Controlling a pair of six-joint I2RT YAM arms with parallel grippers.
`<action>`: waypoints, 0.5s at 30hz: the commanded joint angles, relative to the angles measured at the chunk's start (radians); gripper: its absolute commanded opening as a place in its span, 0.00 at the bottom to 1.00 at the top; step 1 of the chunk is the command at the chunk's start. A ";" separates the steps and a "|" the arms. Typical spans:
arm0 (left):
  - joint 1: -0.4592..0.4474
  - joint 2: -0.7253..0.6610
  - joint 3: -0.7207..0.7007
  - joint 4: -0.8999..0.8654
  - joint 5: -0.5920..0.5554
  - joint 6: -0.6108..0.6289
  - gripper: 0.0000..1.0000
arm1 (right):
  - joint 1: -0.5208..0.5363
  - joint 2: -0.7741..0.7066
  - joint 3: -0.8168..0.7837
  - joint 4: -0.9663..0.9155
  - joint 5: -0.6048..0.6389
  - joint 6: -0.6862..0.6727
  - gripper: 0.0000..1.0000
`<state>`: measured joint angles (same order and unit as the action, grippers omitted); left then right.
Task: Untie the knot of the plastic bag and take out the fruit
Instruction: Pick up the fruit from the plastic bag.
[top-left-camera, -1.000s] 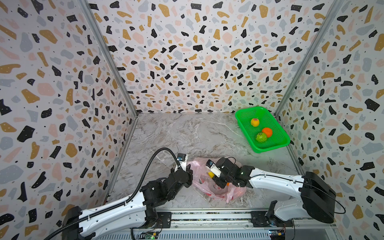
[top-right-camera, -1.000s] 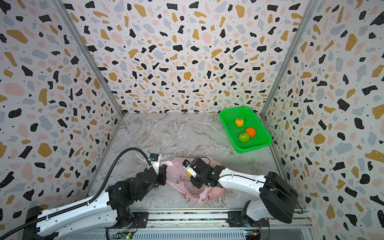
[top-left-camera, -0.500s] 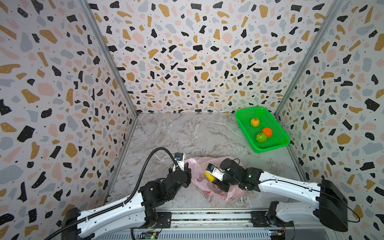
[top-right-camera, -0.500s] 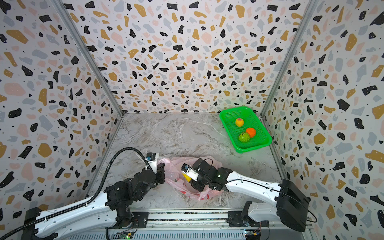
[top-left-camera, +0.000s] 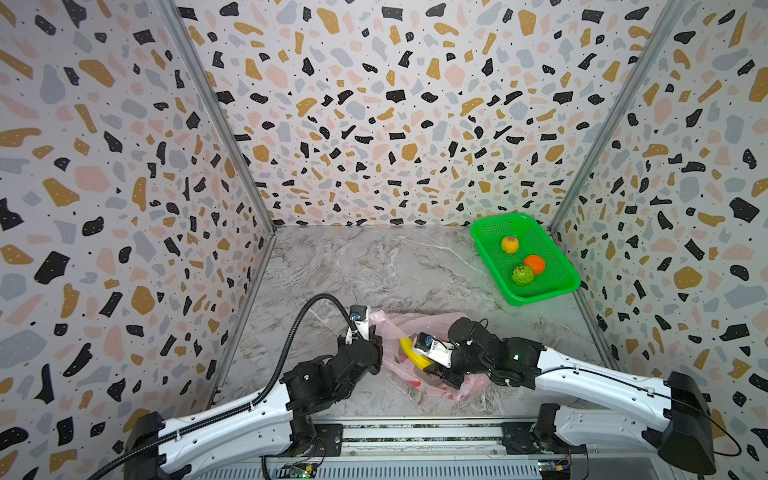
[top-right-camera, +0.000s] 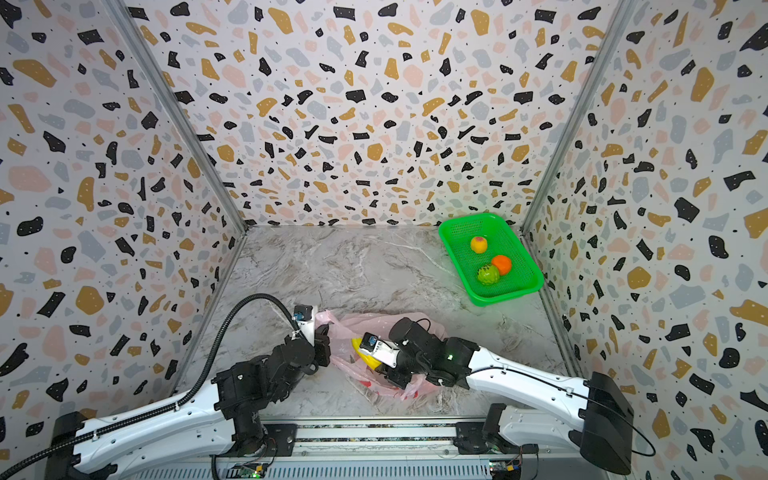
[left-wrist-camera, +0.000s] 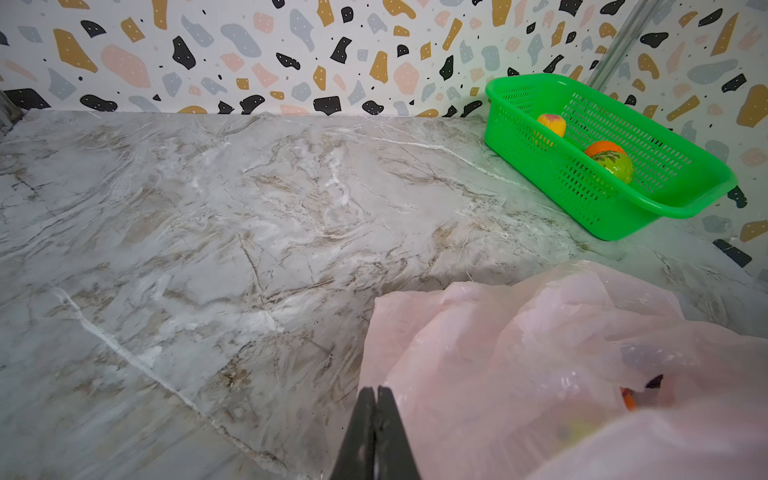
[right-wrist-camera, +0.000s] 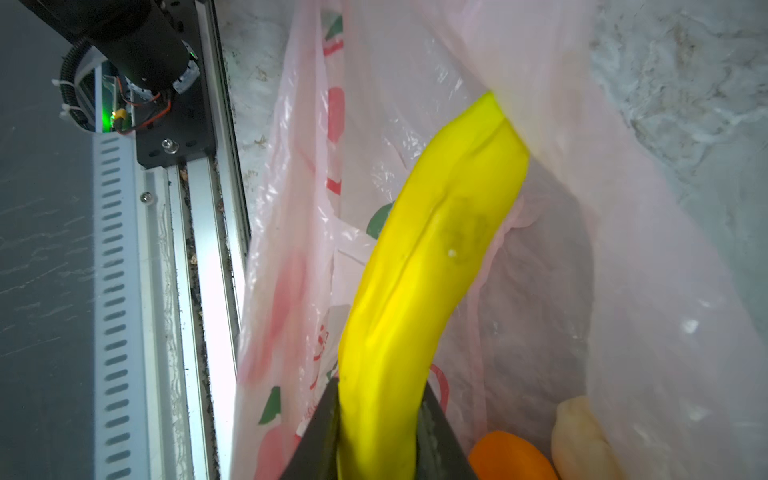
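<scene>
Three fruits already sit in the green basket (top-left-camera: 524, 262) at the far right of the marble table (top-left-camera: 374, 266): a yellow-red peach (top-left-camera: 509, 244), an orange (top-left-camera: 534, 264) and a green round one (top-left-camera: 522, 274), the last two touching.

Pink plastic bag (top-left-camera: 399, 328) lies near the front rail, between the two arms. Mouth is open; no knot visible in any view, so the untying looks done.

Right gripper (right-wrist-camera: 380, 419): jaws part-closed around the lower end of a yellow banana (right-wrist-camera: 432, 257). In the right wrist view the banana runs up out of the jaws with its far tip against the bag film. In both top views its yellow curve shows at the bag mouth (top-right-camera: 363, 355), not yet clear of the plastic.

Left gripper (left-wrist-camera: 375, 419): jaws pressed together at the bag's left edge. Pink film meets the tips, but whether any is pinched I cannot tell.

Left inside, per the right wrist view: another orange (right-wrist-camera: 511, 455) and a cream bumpy fruit (right-wrist-camera: 579, 432) low in the bag, side by side. More may be hidden under the film.

Judgement: roughly halfway. Banana mid-extraction; at least two fruits remain.
</scene>
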<state>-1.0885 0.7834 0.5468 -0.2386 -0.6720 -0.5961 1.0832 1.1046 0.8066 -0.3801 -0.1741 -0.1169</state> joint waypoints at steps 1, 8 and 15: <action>-0.002 -0.009 0.019 0.006 -0.029 -0.014 0.00 | 0.001 -0.039 0.081 -0.027 -0.018 0.003 0.08; -0.004 0.007 0.024 0.010 -0.027 -0.014 0.00 | -0.015 -0.078 0.145 -0.016 -0.033 0.034 0.08; -0.003 -0.013 0.022 0.004 -0.024 -0.013 0.00 | -0.217 -0.104 0.195 -0.008 -0.030 0.083 0.10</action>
<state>-1.0885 0.7853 0.5472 -0.2398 -0.6750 -0.5995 0.9394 1.0203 0.9489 -0.3908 -0.2058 -0.0715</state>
